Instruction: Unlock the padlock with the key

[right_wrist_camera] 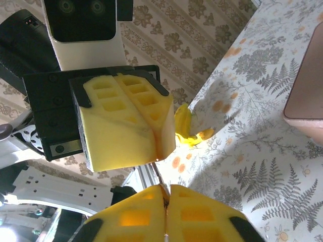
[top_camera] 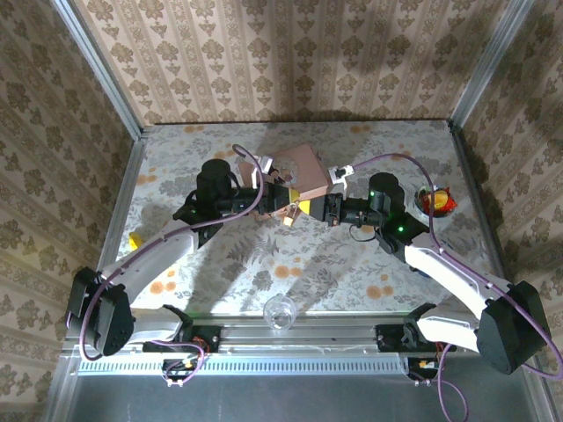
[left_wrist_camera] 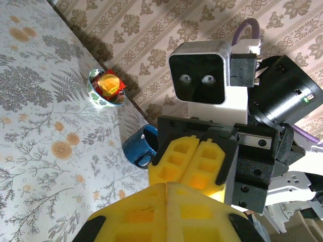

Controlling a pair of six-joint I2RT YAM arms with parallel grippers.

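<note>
Top external had the padlock [top_camera: 288, 217] right where both claws met, beside the pink box [top_camera: 308, 167]. Right wrist caught what it missed: the key [right_wrist_camera: 159, 180], a thin sliver pinched in the right gripper [right_wrist_camera: 166, 189]; left gripper [right_wrist_camera: 155, 151] pads pressed together too

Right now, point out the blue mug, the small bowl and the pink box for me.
blue mug [left_wrist_camera: 133, 148]: left wrist view, on its outer wall.
small bowl [left_wrist_camera: 92, 89]: left wrist view, on its left rim.
pink box [top_camera: 307, 169]: top external view, on its top face.
</note>
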